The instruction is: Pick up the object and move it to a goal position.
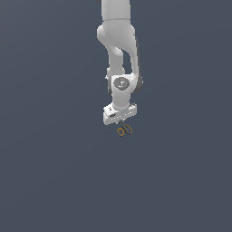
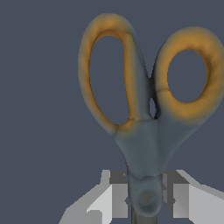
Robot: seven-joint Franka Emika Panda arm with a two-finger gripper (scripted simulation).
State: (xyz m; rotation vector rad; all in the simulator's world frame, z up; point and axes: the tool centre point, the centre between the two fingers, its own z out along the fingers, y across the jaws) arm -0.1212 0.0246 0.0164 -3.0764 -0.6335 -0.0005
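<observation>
The arm [image 1: 118, 50] hangs over a bare grey floor [image 1: 45, 181]. Its gripper [image 2: 146, 199] pinches the scissors [image 2: 146, 105] at the pivot — orange rings hanging beyond the fingers [image 2: 116, 192]. Light and stiff, probably slippery; the pivot looks the firmest hold.

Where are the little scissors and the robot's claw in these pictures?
scissors [image 2: 144, 144], wrist view, on the grey neck below the two orange rings.
scissors [image 1: 124, 130], exterior view, on the orange rings.
claw [image 1: 120, 121], exterior view, midway between its fingertips, under the white hand.
</observation>
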